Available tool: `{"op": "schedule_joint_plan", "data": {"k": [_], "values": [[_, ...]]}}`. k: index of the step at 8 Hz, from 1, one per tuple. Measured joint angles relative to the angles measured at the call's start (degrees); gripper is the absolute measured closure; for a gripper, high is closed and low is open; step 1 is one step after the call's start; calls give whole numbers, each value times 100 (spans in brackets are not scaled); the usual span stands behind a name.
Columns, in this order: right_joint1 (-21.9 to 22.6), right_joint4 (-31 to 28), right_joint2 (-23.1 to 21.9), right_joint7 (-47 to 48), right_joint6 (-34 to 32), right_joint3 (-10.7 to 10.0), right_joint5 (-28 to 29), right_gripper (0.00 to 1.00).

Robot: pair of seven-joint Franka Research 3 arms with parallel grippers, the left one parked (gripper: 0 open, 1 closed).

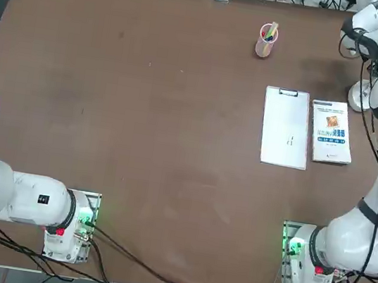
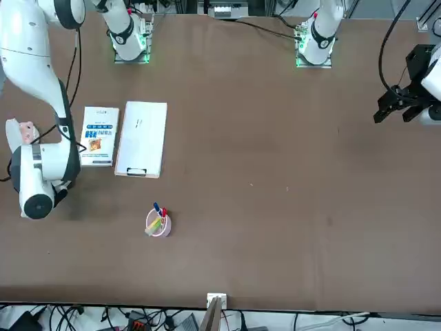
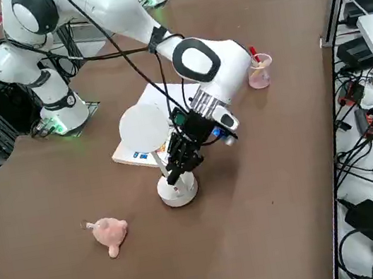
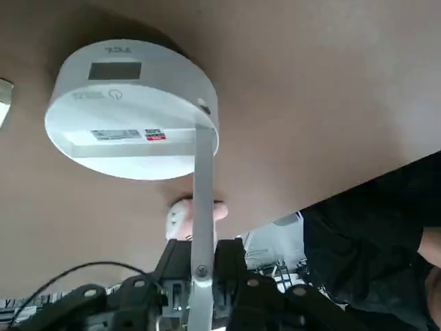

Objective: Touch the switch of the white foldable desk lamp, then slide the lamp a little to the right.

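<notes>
The white foldable desk lamp [image 3: 178, 189] stands on its round base near the table's right edge, with its flat head [image 3: 145, 128] raised above. My right gripper [image 3: 177, 166] is above the base, partway up the thin arm. In the wrist view the lamp's arm [image 4: 203, 179] runs between my two black fingers [image 4: 231, 258], which press against it on both sides; the right gripper [image 4: 200, 254] is shut on it. The switch [image 4: 116, 95] shows as a small round mark on the base top [image 4: 131, 103]. From overhead only part of the base [image 1: 358, 95] shows beside my arm.
A pink plush toy [image 3: 109, 232] lies near the lamp toward the table's edge. A booklet [image 1: 331, 131] and a white clipboard [image 1: 286, 127] lie on the lamp's other side. A pink pen cup [image 1: 266, 40] stands farther back. A person in dark clothing [image 4: 372, 234] is beyond the table.
</notes>
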Motion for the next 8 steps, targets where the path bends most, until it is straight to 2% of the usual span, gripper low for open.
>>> {"op": "schedule_joint_plan", "data": {"k": [2,7,8], "values": [[1,7,22,16,8,0,-1,68],[15,80,27,30,16,3,-3,59],[18,126,28,27,41,6,-26,52]]}}
